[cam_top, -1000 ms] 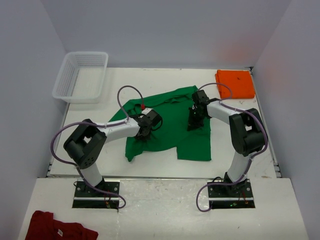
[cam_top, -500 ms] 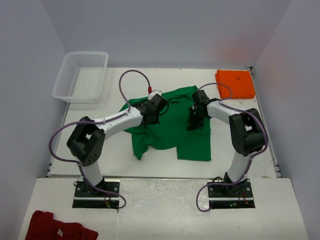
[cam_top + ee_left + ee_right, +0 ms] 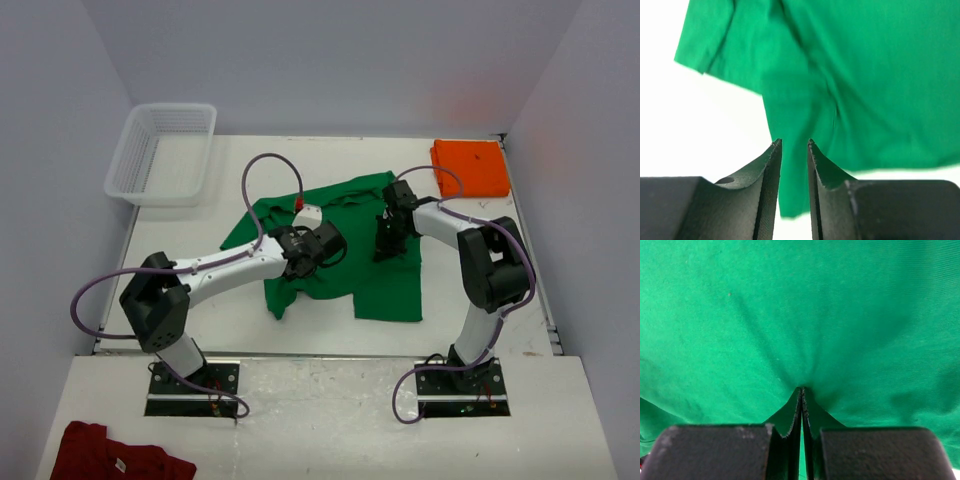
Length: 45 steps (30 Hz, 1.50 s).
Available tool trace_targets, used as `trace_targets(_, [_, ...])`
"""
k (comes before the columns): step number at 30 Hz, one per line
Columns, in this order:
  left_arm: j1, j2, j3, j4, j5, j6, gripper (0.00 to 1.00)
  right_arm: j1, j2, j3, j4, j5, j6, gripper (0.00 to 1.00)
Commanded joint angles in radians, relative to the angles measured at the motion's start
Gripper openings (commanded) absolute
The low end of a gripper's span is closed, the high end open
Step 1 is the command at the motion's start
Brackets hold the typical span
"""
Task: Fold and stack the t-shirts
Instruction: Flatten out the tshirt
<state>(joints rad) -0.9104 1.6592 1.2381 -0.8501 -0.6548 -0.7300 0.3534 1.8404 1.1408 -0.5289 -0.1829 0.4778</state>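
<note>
One bright green cloth t-shirt (image 3: 375, 275), one bright orange cloth t-shirt (image 3: 470, 167), one dark red garment (image 3: 115, 455), one clear plastic basket (image 3: 155, 197)

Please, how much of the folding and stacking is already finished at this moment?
Done: the orange t-shirt lies folded at the far right corner of the table. In hand: the green t-shirt lies rumpled, only partly folded. The right gripper is shut on its cloth, and the left gripper hovers open above it. Left: finish folding the green one and stack the two.

Clear plastic basket (image 3: 128, 160) at white table's (image 3: 200, 300) far left corner, dark red garment (image 3: 100, 452), white tag (image 3: 120, 465)
</note>
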Motion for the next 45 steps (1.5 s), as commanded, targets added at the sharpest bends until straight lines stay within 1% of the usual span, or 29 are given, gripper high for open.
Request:
trace_targets(1, [-0.09, -0.053, -0.014, -0.191, -0.108, -0.183, 0.29, 0.018, -0.006, 0.014, 0.021, -0.023, -0.01, 0.0])
trace_targets(3, [-0.139, -0.068, -0.035, -0.196, -0.085, -0.213, 0.29, 0.022, 0.0, 0.017, 0.017, -0.027, -0.008, 0.0])
trace_targets(6, [-0.18, -0.102, -0.08, -0.185, -0.029, -0.249, 0.3, 0.03, -0.02, 0.01, 0.023, -0.027, -0.013, 0.0])
trace_targets(8, [-0.189, -0.114, -0.121, -0.185, -0.006, -0.276, 0.34, 0.03, -0.033, 0.001, 0.024, -0.023, -0.015, 0.0])
trace_targets(9, [-0.191, -0.115, -0.133, -0.187, 0.0, -0.285, 0.38, 0.03, -0.038, -0.003, 0.027, -0.024, -0.015, 0.0])
trace_targets(12, [-0.196, -0.104, -0.18, -0.187, 0.012, -0.315, 0.4, 0.032, -0.049, -0.015, 0.036, -0.032, -0.015, 0.0])
trace_targets(18, [-0.199, -0.093, -0.264, -0.107, 0.055, -0.313, 0.42, 0.032, -0.058, -0.027, 0.043, -0.038, -0.013, 0.0])
trace_targets(28, [-0.199, -0.026, -0.279, -0.001, 0.092, -0.256, 0.41, 0.032, -0.066, -0.033, 0.044, -0.038, -0.015, 0.0])
trace_targets(31, [-0.196, -0.01, -0.282, 0.016, 0.084, -0.246, 0.34, 0.033, -0.064, -0.033, 0.047, -0.038, -0.016, 0.0])
trace_targets(32, [-0.19, -0.009, -0.284, 0.023, 0.083, -0.241, 0.24, 0.033, -0.064, -0.033, 0.046, -0.039, -0.015, 0.0])
trace_targets(33, [-0.186, -0.012, -0.284, 0.026, 0.078, -0.237, 0.17, 0.032, -0.063, -0.033, 0.047, -0.043, -0.015, 0.0])
trace_targets(34, [-0.185, -0.015, -0.279, 0.026, 0.064, -0.235, 0.0, 0.032, -0.061, -0.035, 0.05, -0.043, -0.015, 0.0])
trace_targets(38, [-0.192, -0.077, -0.247, 0.049, 0.038, -0.201, 0.0, 0.036, -0.064, -0.036, 0.055, -0.04, -0.013, 0.0])
trace_targets(40, [-0.2, -0.153, -0.232, 0.083, 0.029, -0.168, 0.0, 0.039, -0.066, -0.036, 0.058, -0.033, -0.013, 0.0])
trace_targets(41, [-0.203, -0.212, -0.229, 0.135, 0.046, -0.122, 0.0, 0.038, -0.07, -0.038, 0.058, -0.027, -0.013, 0.0])
trace_targets(43, [-0.203, -0.268, -0.227, 0.218, 0.093, -0.054, 0.0, 0.038, -0.078, -0.038, 0.058, -0.017, -0.008, 0.0])
trace_targets(44, [-0.203, -0.294, -0.227, 0.303, 0.156, 0.007, 0.0, 0.038, -0.092, -0.039, 0.06, 0.0, -0.005, 0.0])
trace_targets(45, [-0.203, -0.332, -0.226, 0.348, 0.191, 0.038, 0.0, 0.039, -0.099, -0.044, 0.064, 0.006, -0.001, 0.0])
